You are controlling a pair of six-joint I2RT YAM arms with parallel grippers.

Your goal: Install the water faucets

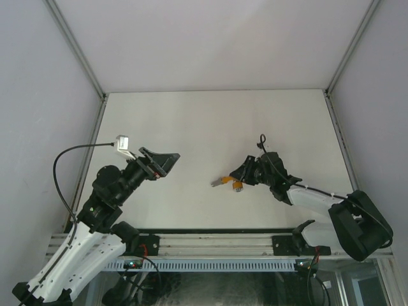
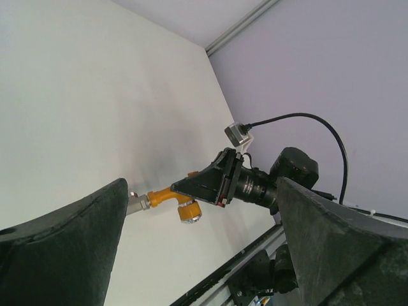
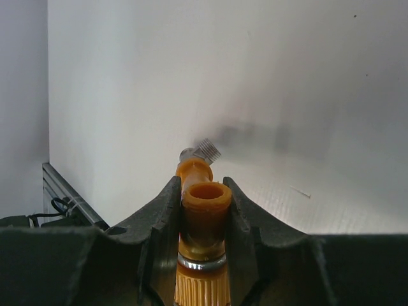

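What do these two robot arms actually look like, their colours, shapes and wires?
Both the left arm and right arm have white shell segments joined by chunky black round joints. Each ends in two broad, black, wedge-shaped fingers. A small grey camera box sits on the left wrist, with a thin black cable looping back from it.

Left arm (image 1: 105, 191): white shell below, black joints above.
Right arm (image 1: 312, 196): white links, bulky rounded black joint housings.
Left gripper (image 1: 160, 157): matte black, broad wedge fingers (image 2: 64, 242).
Right wrist camera (image 2: 236, 134): small grey box (black cable (image 2: 299, 115) arching from it).
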